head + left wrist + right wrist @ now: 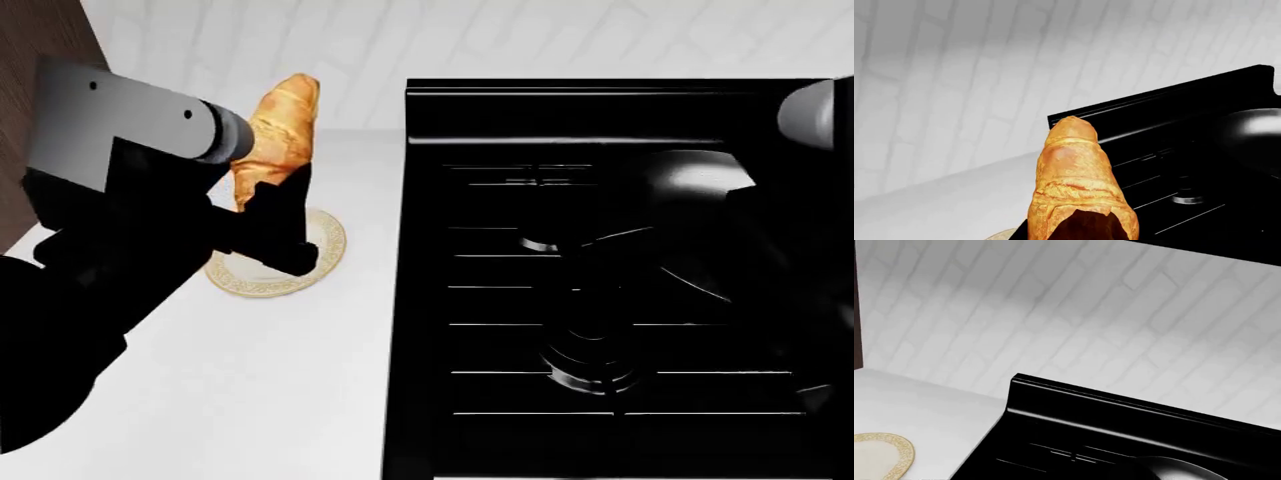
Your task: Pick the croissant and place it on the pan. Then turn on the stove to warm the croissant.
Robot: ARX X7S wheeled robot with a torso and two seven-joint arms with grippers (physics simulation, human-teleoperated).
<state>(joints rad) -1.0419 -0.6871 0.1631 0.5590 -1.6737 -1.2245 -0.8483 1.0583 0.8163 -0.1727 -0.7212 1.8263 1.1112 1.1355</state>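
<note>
One left tool (274,205) closed on croissant (276,135), lifted above plate (320,262), right tool's state apparently unreadable.

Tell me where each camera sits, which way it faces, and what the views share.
Left wrist: by the left pincer, facing the wall past the held croissant; stove beyond.
Head: looks down on counter and stove; left arm shows, left pincer above the plate.
Right wrist: faces wall and stove; no body shows.
All share the stove and pan.

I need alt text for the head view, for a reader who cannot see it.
The left gripper holds the croissant raised above a cream plate on the white counter. To the right is the black stove with the pan.
</note>
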